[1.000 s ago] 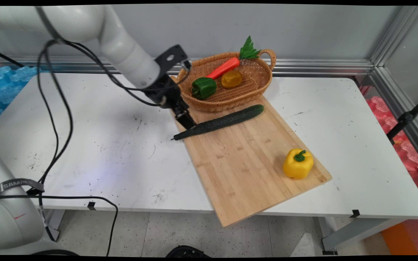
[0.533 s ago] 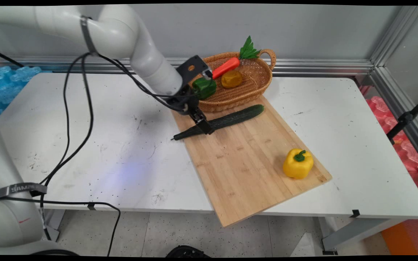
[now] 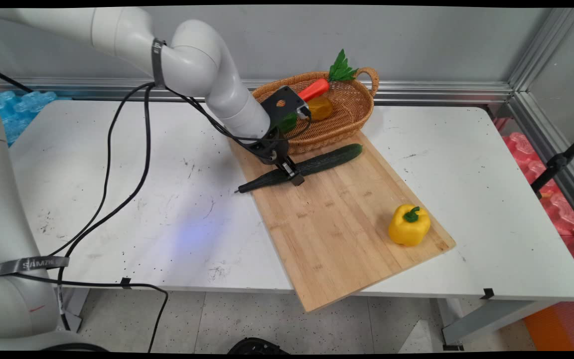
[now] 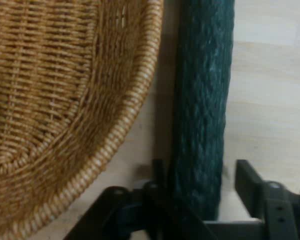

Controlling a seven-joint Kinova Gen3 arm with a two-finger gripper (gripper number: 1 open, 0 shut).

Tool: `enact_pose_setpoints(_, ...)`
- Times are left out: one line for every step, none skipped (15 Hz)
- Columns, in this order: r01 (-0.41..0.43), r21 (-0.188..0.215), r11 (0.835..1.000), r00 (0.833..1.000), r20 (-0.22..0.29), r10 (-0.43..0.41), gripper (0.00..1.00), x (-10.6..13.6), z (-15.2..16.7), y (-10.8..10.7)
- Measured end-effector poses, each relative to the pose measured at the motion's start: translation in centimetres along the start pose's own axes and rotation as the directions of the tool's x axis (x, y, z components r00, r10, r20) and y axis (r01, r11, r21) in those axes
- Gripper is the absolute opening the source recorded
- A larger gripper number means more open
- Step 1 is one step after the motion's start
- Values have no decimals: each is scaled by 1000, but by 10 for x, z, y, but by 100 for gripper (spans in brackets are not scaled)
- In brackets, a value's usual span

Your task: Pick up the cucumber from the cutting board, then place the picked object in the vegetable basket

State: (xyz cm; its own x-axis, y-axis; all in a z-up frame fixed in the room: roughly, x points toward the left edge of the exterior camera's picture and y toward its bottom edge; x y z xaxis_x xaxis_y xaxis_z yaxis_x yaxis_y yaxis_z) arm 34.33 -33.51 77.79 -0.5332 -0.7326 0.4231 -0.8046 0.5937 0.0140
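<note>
Since a second ago the end effector (image 3: 292,175) has slid from the board's left edge along the cucumber (image 3: 301,168) and now straddles it, fingers (image 4: 248,181) open either side, not closed on it. The cucumber lies untouched across the bamboo cutting board (image 3: 347,224), just beside the wicker basket (image 3: 352,112) holding a carrot (image 3: 313,89). A yellow bell pepper (image 3: 409,225) sits well apart on the white counter's (image 3: 117,199) board

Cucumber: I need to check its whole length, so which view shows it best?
The main view: the cucumber lies in full across the cutting board, beside the basket, with the gripper astride it. The hand view shows only a stretch between the fingers.
</note>
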Motion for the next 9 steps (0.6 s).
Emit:
enact_pose_setpoints(-1, 2, 1000, 1000, 2, 1, 0, 1, 2, 1)
enact_pose_setpoints(-2, 4, 1000, 1000, 3, 2, 0, 2, 3, 2)
enact_pose_setpoints(-6, 5, 1000, 1000, 3, 6, 0, 2, 3, 3)
enact_pose_setpoints(-11, 7, 1000, 1000, 4, 11, 0, 3, 2, 3)
enact_pose_setpoints(-18, 8, 1000, 1000, 3, 18, 0, 3, 0, 4)
enact_pose_setpoints(-26, 8, 1000, 1000, 3, 26, 0, 3, -3, 4)
enact_pose_setpoints(-33, 9, 999, 999, 3, 33, 0, 3, -7, 5)
enact_pose_setpoints(-42, 8, 999, 999, 2, 42, 0, 4, -14, 5)
enact_pose_setpoints(-51, 5, 999, 999, 2, 51, 0, 4, -20, 6)
